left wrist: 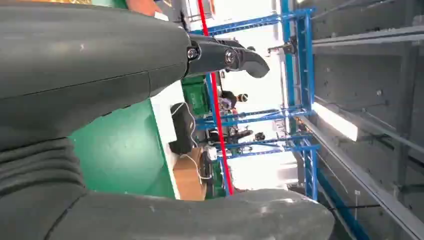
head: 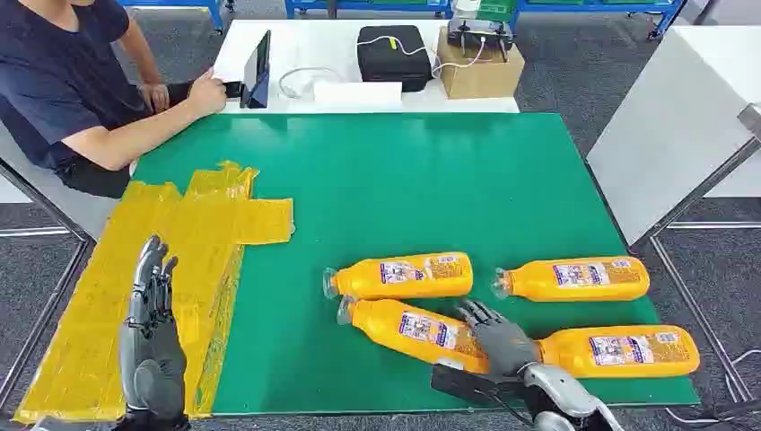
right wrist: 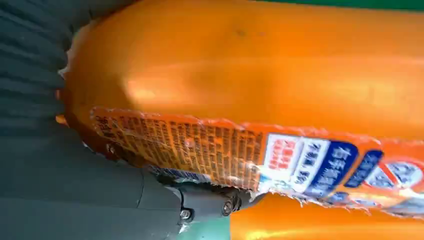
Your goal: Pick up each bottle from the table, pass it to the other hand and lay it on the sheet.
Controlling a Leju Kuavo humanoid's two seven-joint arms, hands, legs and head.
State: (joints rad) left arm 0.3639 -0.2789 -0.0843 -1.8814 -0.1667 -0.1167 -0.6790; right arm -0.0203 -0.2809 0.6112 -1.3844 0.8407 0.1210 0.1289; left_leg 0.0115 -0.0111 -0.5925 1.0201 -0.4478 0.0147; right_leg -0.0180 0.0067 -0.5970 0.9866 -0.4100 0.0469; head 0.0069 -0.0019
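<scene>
Several orange bottles lie on their sides on the green table (head: 404, 171). My right hand (head: 498, 339) wraps over the base end of the front bottle (head: 408, 328), which still rests on the table. In the right wrist view this bottle (right wrist: 250, 75) sits tight against the palm, with the thumb (right wrist: 125, 195) under its label. Other bottles lie behind (head: 404, 276), at the back right (head: 574, 278) and at the front right (head: 628, 350). My left hand (head: 153, 332) hovers over the yellow sheet (head: 197, 233), fingers straight and apart, holding nothing; its fingers (left wrist: 225, 55) point towards the far end of the room.
A person sits at the far left with a hand by a tablet (head: 258, 67). On the white table behind stand a black case (head: 393, 54) and a cardboard box (head: 480, 67). Another white table (head: 682, 126) stands to the right. The green table's front edge runs just below my hands.
</scene>
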